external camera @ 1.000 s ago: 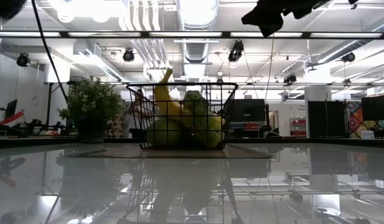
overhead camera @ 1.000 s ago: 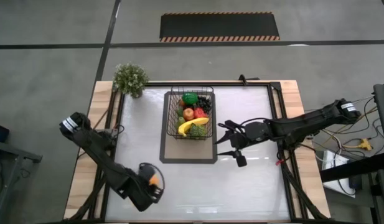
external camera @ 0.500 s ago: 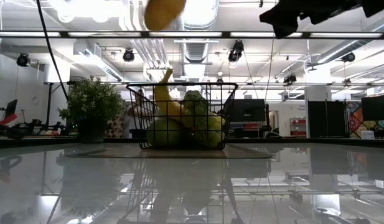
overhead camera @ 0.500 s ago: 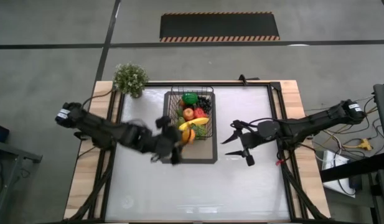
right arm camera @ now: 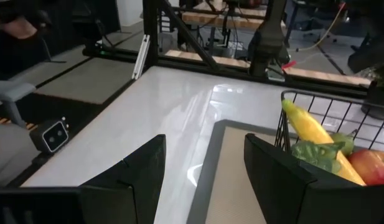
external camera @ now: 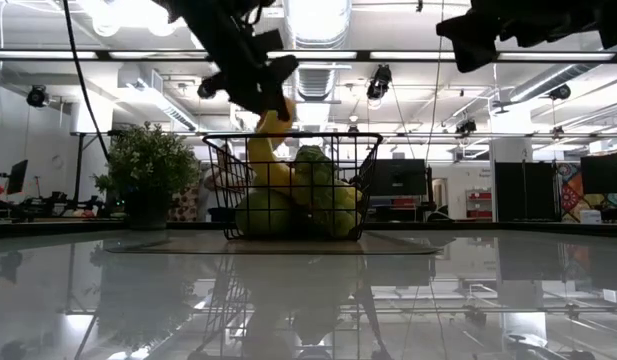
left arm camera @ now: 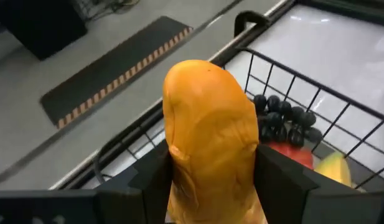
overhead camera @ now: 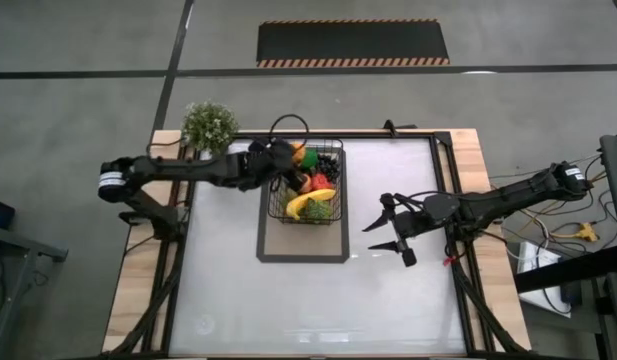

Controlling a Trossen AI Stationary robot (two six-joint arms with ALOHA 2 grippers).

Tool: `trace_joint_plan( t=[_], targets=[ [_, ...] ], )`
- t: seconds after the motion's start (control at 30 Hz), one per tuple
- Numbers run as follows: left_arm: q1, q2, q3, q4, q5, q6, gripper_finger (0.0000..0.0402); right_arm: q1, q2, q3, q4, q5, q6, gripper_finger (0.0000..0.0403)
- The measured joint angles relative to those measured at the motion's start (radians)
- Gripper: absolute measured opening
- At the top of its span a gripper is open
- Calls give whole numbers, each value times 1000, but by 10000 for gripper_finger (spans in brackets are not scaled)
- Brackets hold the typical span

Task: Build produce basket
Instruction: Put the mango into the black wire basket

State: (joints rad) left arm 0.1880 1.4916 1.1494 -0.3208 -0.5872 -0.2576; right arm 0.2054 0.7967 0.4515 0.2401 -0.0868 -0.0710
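My left gripper has its two dark fingers clamped on either side of an orange piece, which fills the middle of the left wrist frame. In the high view that gripper sits just above centre, over the upper-left corner of the basket, with the orange fruit showing as a small bright spot at its tip. In the low view I see the same gripper at upper centre-left, hanging just above the basket's top rim; the fruit there is mostly hidden behind the fingers, so I can't say whether it touches the wire.

The basket stands on a dark-bordered mat in the middle of the table. Inside it I make out a yellow banana, a red apple, dark grapes and a green piece.

My right gripper waits right of centre in the high view, well apart from the basket, its fingers spread wide. The right wrist frame shows that gap, with the mat and the basket's corner beyond, banana poking up.

A potted plant stands at the table's upper-left corner.
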Motion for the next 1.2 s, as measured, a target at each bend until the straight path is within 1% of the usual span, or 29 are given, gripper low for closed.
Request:
trace_joint_plan(
  t=[0.1,0.23,0.33,0.43,0.63,0.77,1.03,1.2],
  targets=[
    [25,0,-21,25,24,-1,174,0,2,0,-3,0,8,203],
    [49,12,-46,48,24,-1,174,0,11,-2,-4,0,9,203],
    [55,31,-70,99,24,-1,174,0,11,-3,-3,0,9,203],
    [57,49,-74,114,16,0,174,0,10,-4,-3,0,10,203],
    [58,61,-75,99,12,-2,189,0,16,-5,-3,1,9,203],
    [61,61,-75,94,10,-40,200,0,16,-5,-3,1,8,203],
    [62,61,-76,94,7,-52,203,0,16,-8,-3,1,11,203],
    [62,61,-76,94,32,-54,203,0,16,-9,-3,1,11,203]
  ],
)
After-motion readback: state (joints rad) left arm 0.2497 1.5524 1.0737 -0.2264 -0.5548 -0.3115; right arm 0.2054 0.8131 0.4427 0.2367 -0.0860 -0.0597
